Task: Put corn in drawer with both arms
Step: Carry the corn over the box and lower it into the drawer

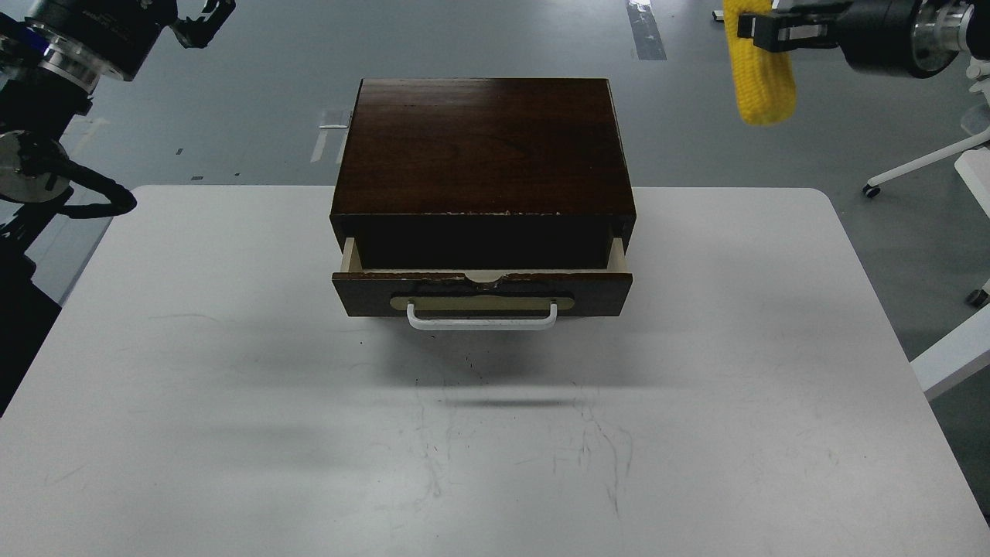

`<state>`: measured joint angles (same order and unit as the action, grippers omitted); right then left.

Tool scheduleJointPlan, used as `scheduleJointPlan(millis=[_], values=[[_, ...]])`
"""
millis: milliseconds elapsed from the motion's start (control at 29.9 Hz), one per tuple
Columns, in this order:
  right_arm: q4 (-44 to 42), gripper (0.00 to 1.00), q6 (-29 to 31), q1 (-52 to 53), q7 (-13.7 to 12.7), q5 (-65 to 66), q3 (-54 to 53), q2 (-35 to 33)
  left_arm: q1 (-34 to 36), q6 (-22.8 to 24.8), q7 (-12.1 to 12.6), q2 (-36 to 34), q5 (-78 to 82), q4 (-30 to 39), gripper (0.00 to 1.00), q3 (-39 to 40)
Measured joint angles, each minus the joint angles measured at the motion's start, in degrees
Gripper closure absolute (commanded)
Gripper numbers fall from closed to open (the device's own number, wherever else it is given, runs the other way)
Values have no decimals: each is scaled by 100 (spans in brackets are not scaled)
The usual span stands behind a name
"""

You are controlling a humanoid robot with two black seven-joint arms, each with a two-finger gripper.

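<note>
The dark wood cabinet [479, 147] stands at the back middle of the white table [232, 348]. Its drawer [481, 290] is pulled partly open, with a white bar handle [481, 319] on a beige backplate; the inside is dark. My right gripper [762, 31] is at the top right, high above the table and right of the cabinet, shut on the yellow corn [764, 77], which hangs downward from it. My left gripper [203, 23] is at the top left, raised and far left of the cabinet, fingers spread open and empty.
White chair or stand legs [928, 162] and a white frame [959, 348] stand beyond the table's right edge. The grey floor behind has tape marks [334, 117]. Black cables [85, 197] hang by my left arm.
</note>
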<state>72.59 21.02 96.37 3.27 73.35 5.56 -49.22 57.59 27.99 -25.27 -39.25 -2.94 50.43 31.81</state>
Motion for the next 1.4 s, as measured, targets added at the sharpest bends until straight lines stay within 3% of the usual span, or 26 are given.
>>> scheduleJointPlan(millis=[201,535,936,1404], values=[[446,100,0,374,286,1263,-1,703,-1,0,5,-6,-5,1,2,6],[879,100,0,469,1271,3220,55,1560,14,1,-11,-83,-5,3,2,20],[1306,100,-28,379,1847,4774,471,2134,15,1,-14,-162,-5,4,2,74],[1170,100,-46,128,1898,5165,674,2489,15,1,-20,-371,-9,-41,2,62]])
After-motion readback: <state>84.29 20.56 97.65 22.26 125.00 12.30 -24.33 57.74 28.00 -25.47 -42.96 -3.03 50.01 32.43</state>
